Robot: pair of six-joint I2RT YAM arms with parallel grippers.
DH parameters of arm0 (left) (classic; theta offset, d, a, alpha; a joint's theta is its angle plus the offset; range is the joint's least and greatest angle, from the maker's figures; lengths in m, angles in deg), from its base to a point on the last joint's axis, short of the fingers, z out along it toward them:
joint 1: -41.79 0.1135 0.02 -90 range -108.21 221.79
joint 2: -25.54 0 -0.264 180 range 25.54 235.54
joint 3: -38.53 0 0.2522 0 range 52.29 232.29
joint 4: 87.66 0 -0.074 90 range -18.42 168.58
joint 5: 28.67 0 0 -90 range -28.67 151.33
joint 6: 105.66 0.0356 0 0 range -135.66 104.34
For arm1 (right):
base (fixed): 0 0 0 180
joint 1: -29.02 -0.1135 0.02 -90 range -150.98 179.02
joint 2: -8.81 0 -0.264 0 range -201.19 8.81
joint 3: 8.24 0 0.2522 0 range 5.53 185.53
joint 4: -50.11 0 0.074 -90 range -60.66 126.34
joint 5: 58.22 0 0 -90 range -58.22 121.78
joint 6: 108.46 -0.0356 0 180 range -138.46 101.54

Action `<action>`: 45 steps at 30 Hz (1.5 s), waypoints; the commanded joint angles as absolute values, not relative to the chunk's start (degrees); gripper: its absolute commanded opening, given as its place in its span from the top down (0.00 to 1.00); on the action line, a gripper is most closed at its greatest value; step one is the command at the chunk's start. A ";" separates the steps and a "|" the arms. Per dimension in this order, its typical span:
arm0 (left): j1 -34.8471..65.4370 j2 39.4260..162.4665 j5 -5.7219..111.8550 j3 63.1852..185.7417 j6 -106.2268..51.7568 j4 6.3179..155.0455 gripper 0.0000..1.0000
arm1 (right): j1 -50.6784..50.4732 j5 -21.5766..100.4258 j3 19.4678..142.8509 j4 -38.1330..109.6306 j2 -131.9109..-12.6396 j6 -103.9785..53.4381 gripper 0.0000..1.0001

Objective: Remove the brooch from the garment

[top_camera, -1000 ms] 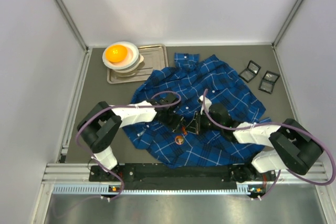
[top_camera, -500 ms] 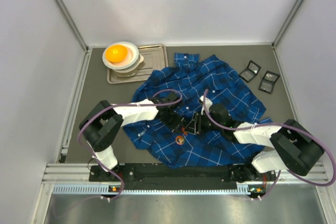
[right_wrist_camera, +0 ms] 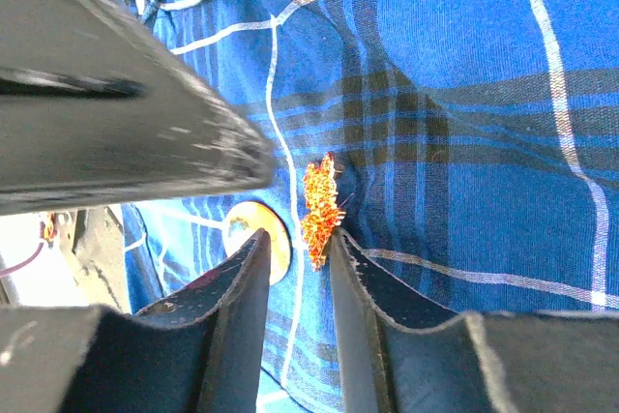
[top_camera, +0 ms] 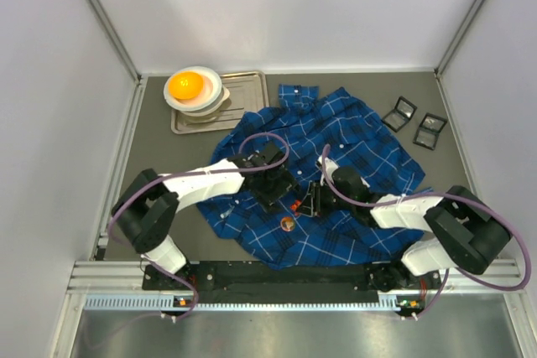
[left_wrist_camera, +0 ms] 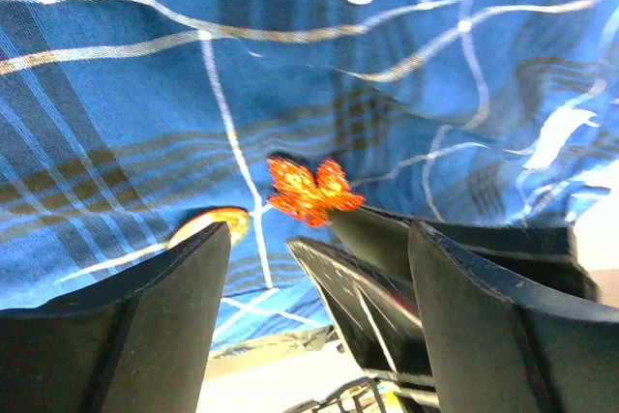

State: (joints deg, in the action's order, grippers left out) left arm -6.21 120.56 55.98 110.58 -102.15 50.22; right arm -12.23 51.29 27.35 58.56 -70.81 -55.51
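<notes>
both wrist views resolve brooch point(left_wrist_camera: 311, 191) (overhead: speck)

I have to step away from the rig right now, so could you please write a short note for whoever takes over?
Left gripper: wide open, holding nothing, low over the shirt right beside the brooch.
Right gripper: jaws slightly apart, tips at one end of the brooch, apparently not clamped on it.
Brooch: orange-red, lying on the blue plaid shirt between the two grippers, with a round golden disc just next to it.
Done: both grippers are at the brooch.
Left: grip the brooch, free it from the cloth and lift it away.
</notes>
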 commanded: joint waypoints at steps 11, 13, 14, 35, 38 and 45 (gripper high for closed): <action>-7.77 109.03 62.47 98.18 -88.69 64.60 0.48 | -10.80 50.85 29.26 59.27 -71.26 -59.49 0.90; -8.30 109.39 63.17 96.60 -88.52 65.30 0.50 | -10.27 52.60 28.64 60.77 -71.79 -61.78 0.93; -8.39 109.47 63.78 96.33 -88.52 65.31 0.51 | -9.74 54.01 28.38 61.82 -72.14 -62.66 0.96; -10.06 104.73 69.94 87.54 -88.17 65.22 0.52 | -5.52 69.57 17.14 100.29 -86.88 -95.68 1.00; -10.15 104.03 70.38 87.27 -87.46 65.39 0.51 | -5.69 70.89 16.16 110.21 -90.15 -100.61 1.00; -10.59 99.64 72.22 87.27 -85.27 63.82 0.49 | -8.05 71.42 15.63 111.95 -89.03 -103.10 1.00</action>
State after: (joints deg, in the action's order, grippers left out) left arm -10.19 103.60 69.34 87.74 -87.66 64.91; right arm -6.18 69.67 15.52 104.48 -91.86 -100.43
